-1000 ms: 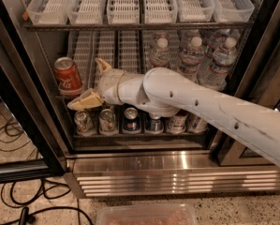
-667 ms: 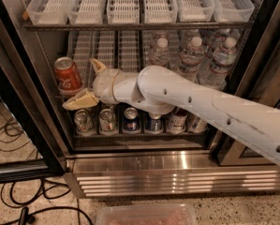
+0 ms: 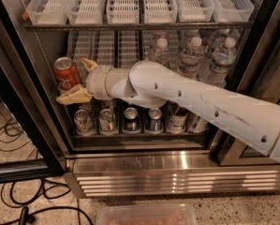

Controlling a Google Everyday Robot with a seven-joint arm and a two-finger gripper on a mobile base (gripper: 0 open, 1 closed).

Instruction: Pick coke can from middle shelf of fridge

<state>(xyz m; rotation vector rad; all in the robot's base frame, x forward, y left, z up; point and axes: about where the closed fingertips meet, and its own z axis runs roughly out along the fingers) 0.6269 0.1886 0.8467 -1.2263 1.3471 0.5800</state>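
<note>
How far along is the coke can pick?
Done: the arm is inside the fridge at the middle shelf. In hand: the end effector is open right beside the coke can, fingers spread, not gripping it yet. Left: close on the can, lift it off the shelf, withdraw.

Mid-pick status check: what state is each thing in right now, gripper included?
coke can, standing at left end of the middle shelf, not yet gripped
gripper, open, one finger above-right and one below the coke can
fridge, open, arm reaching in
water bottles, upright, capped
bottom-shelf cans, upright in a row
</note>
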